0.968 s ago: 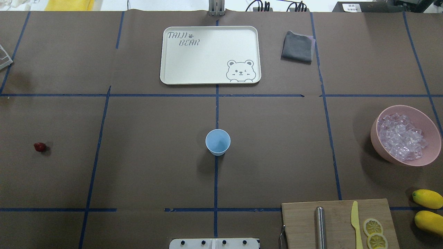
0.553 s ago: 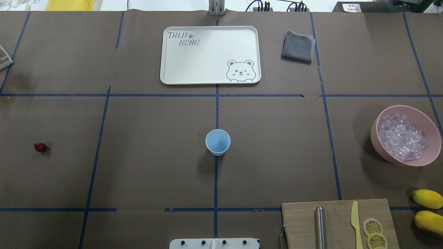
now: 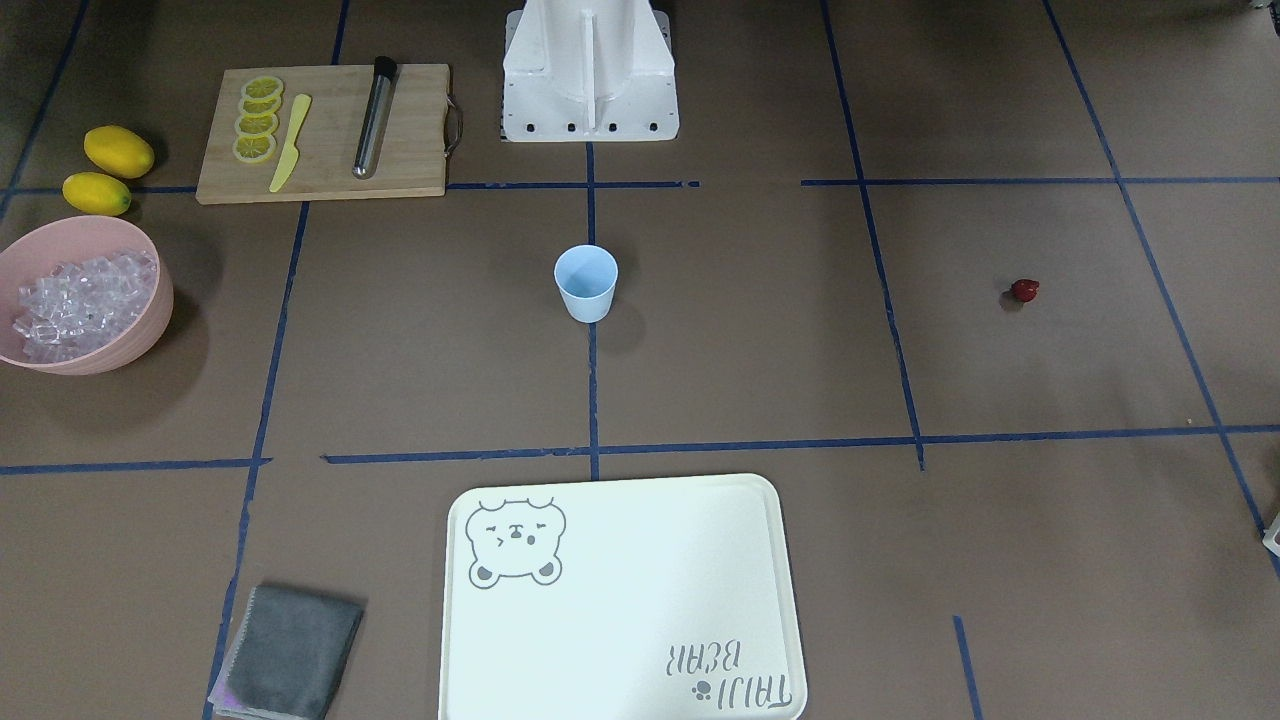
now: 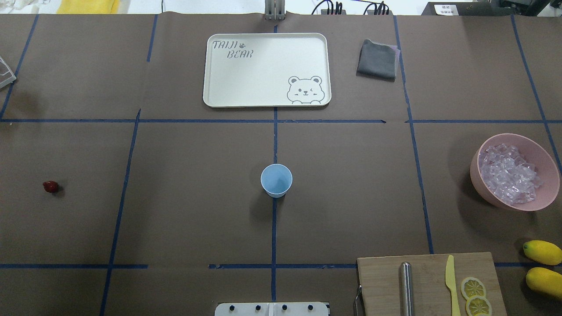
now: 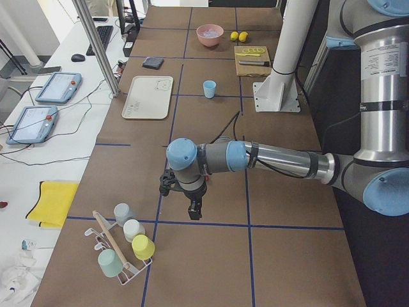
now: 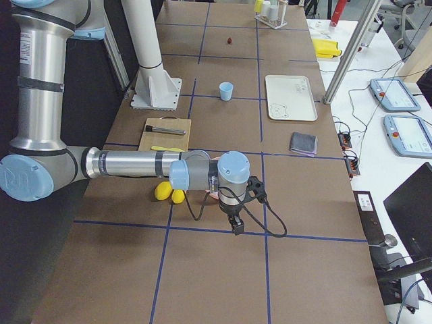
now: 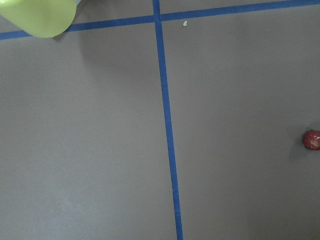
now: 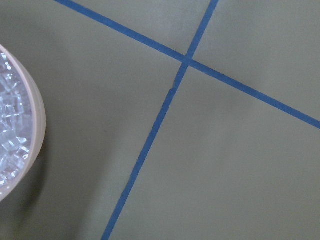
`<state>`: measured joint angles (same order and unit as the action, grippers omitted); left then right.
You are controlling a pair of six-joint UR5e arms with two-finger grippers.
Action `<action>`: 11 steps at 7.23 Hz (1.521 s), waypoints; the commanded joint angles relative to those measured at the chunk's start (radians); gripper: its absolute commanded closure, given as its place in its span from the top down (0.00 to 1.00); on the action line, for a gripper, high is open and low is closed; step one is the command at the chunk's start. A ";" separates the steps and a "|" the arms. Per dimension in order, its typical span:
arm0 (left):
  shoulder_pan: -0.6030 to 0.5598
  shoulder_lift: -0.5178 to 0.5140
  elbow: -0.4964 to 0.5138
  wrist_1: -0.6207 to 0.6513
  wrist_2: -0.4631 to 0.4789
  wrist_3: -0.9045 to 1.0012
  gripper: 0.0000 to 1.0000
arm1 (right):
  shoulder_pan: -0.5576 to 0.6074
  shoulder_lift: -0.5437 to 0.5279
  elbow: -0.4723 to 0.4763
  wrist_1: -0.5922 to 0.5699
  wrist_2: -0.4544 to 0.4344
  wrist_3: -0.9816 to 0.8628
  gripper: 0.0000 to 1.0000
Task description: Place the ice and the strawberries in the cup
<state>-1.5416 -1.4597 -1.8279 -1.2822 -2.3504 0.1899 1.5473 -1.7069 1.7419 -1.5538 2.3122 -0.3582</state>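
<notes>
The pale blue cup stands upright and empty at the table's middle; it also shows in the front view. The dark red strawberry lies alone at far left, and at the right edge of the left wrist view. The ice fills a pink bowl at far right. The bowl's rim shows in the right wrist view. My left gripper hangs over the table's left end. My right gripper hangs just past the bowl. I cannot tell whether either is open.
A white bear tray and a grey cloth lie at the far side. A cutting board holds a metal rod, a yellow knife and lemon slices. Two lemons lie beside it. A rack of cups stands at the left end.
</notes>
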 commanded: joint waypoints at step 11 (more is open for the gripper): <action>0.000 0.001 0.007 0.000 -0.001 0.000 1.00 | -0.455 -0.149 0.100 0.601 -0.083 0.848 0.98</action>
<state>-1.5414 -1.4589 -1.8257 -1.2817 -2.3516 0.1892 1.1184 -1.8423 1.8442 -0.9800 2.2583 0.4612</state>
